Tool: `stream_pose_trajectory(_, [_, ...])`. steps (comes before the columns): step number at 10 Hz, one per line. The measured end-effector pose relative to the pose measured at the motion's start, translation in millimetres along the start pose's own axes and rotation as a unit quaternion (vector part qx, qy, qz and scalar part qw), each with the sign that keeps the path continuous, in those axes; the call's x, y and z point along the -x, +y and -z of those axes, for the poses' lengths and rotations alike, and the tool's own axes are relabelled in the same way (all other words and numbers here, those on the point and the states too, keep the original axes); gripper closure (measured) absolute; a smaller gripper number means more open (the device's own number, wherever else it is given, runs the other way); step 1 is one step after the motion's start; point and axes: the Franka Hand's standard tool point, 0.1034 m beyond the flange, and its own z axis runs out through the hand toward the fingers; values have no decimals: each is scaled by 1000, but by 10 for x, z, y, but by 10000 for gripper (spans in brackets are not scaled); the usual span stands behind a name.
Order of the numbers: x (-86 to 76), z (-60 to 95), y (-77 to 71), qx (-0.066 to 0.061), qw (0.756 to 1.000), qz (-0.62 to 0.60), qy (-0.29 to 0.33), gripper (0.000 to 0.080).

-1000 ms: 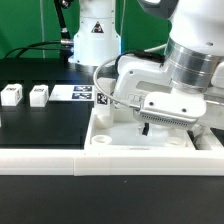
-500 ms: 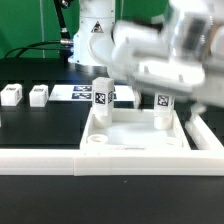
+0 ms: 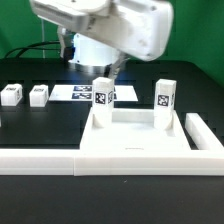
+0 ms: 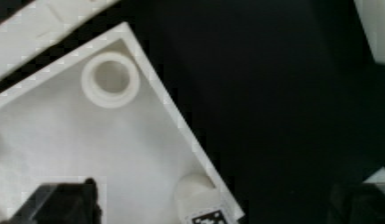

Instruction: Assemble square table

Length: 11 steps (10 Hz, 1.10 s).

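Observation:
The square table's white slab [image 3: 135, 138] lies flat in the exterior view, held in the corner of the white L-shaped rail [image 3: 50, 158]. Two tagged white legs stand upright in its far corners, one at the left [image 3: 102, 94] and one at the right [image 3: 165, 98]. Two more legs [image 3: 11, 95] [image 3: 39, 94] lie loose at the exterior view's left. The arm [image 3: 115, 25] is a blur high above the slab. In the wrist view my gripper [image 4: 215, 203] is open over the slab's edge [image 4: 73, 120], with a round socket [image 4: 111, 75] and a leg top [image 4: 203, 192] below.
The marker board [image 3: 78, 93] lies flat behind the slab, near the robot base [image 3: 92, 45]. The rail's short arm [image 3: 205, 135] runs along the slab's right side. Black table surface [image 3: 45, 125] surrounds the parts.
The arm has risen and swung from over the slab's right side toward the exterior view's upper left. The right leg, covered before, now stands free in its corner.

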Motion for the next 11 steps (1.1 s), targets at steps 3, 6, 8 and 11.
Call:
stream_pose_trajectory(3, [-10,-2,11,0,996,-89,0,150])
stream_pose_trajectory(6, [-45,-85,-465,0,966,-256,41,150])
stream_pose_trajectory(8, [-121,-235,-837,-3,926,-374,58,150])
stream_pose_trajectory(11, [-182,-317,-877,-21,868,-492,62,150])
